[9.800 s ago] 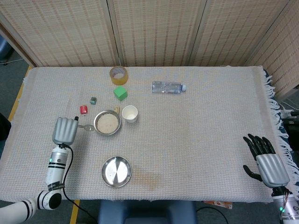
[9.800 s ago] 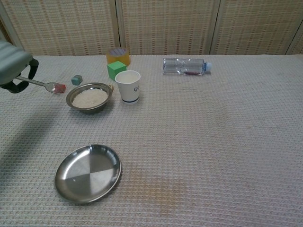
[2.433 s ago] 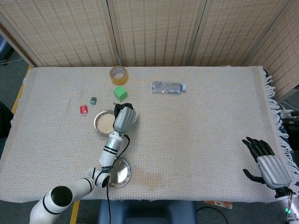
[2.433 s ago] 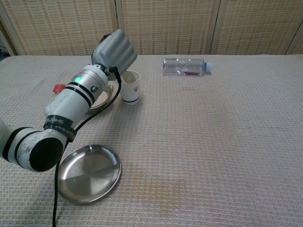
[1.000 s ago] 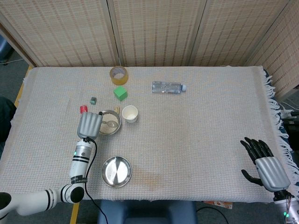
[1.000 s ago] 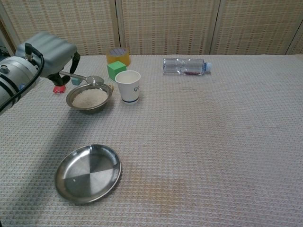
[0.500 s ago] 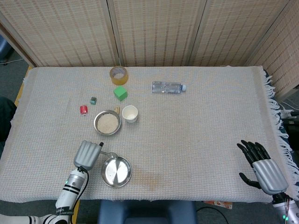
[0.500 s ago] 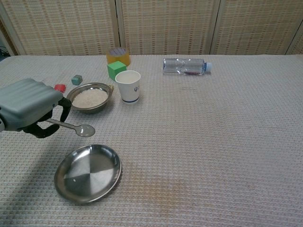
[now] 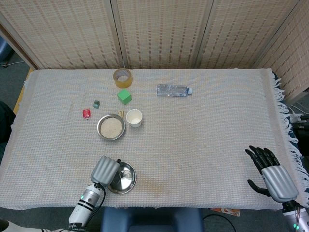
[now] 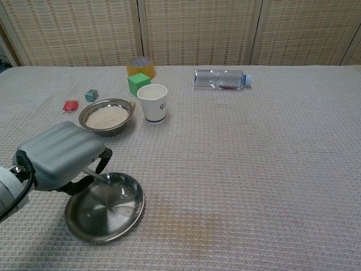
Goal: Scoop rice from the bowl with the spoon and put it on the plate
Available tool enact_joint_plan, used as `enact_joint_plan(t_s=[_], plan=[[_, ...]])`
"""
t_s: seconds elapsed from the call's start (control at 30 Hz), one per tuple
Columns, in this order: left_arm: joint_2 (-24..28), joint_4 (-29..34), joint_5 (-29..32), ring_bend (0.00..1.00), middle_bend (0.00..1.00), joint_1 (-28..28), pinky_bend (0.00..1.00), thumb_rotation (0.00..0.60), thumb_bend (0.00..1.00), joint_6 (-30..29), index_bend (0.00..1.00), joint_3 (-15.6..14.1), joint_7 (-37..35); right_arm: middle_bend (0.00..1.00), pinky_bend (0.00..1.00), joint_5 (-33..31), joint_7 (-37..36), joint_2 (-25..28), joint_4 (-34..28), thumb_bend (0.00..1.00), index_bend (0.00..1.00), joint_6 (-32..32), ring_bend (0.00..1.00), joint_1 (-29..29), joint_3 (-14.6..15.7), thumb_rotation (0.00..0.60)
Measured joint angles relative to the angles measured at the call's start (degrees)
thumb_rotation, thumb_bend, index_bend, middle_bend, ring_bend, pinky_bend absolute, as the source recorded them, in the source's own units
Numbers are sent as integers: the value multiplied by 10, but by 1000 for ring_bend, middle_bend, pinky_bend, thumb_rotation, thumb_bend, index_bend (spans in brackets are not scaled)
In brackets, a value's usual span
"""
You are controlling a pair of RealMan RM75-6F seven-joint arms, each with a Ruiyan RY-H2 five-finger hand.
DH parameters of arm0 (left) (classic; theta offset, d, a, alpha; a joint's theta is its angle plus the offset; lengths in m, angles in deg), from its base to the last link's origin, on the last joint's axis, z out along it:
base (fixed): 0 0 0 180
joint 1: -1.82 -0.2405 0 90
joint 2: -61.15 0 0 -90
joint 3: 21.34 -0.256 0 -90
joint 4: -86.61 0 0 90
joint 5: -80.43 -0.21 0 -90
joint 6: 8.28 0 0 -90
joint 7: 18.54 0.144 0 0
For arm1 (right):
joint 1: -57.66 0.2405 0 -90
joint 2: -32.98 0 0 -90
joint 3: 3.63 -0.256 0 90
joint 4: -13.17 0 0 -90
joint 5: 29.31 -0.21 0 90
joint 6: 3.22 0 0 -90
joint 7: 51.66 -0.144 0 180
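You brought your left hand [image 10: 59,155], gripping the spoon [image 10: 115,187], from the bowl [image 10: 106,117] to the near plate [image 10: 104,209], right hand [image 9: 275,175] spread idle; the spoon was empty, with no rice to spill past the rim

A desk [image 9: 203,130] covered by a beige woven cloth with a fringed right edge carries everything. Near the back edge sits a tape roll [image 9: 122,77], with a green block [image 9: 124,96] just in front of it and a clear bottle [image 9: 174,90] lying on its side further right. A small teal cube [image 9: 96,104] and a red piece [image 9: 86,113] lie to the left. A bowl [image 9: 111,127] of rice stands beside a paper cup [image 9: 134,117]. A steel plate [image 9: 126,180] rests near the front edge.
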Motion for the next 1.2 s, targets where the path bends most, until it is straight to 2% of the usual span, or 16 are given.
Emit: enact_joint_plan(t_s=[0.23,0.43,0.67,0.7,0.77,0.8,0.83,0.93,1.03,1.2], plan=[[-12,-16,-5,1000,1000,-6,1000,600,403,14,366,-4,6,0,0,0,1,0,-1,196,0,5,0,-2,-1,600],[-8,-6,-11,1000,1000,-10,1000,600,403,17,271,-4,5,0,0,-2,5,-2,-1,196,0,3,0,-2,-1,600],[38,39,-59,985,979,-21,999,600,402,-13,161,-3,-32,0,0,-3,5,-1,-1,196,0,3,0,-1,-2,600],[49,44,-65,926,916,-23,971,600,402,-16,123,-3,-45,0,0,-3,5,-1,-1,196,0,4,0,-2,-2,600],[74,53,-79,698,697,-27,808,600,403,-21,69,-6,-83,0,0,-2,5,0,-1,196,0,8,0,-3,-2,600],[86,56,-85,534,546,-30,658,600,403,-22,59,-8,-104,0,0,-2,5,0,-1,196,0,9,0,-4,-2,600],[99,57,-91,414,429,-33,544,600,403,-22,60,-11,-128,0,0,-2,5,0,-1,196,0,10,0,-4,-3,600],[146,59,-107,140,165,-45,286,600,400,-23,41,-24,-226,0,0,-2,6,-2,0,197,0,17,0,-6,-5,600],[189,58,-121,3,17,-63,149,600,389,-27,0,-40,-349,0,0,3,7,-12,9,196,0,29,0,-7,-11,600],[247,27,-150,0,0,-105,113,600,374,-54,0,-60,-605,0,0,7,16,-40,35,196,0,36,0,-4,-19,600]])
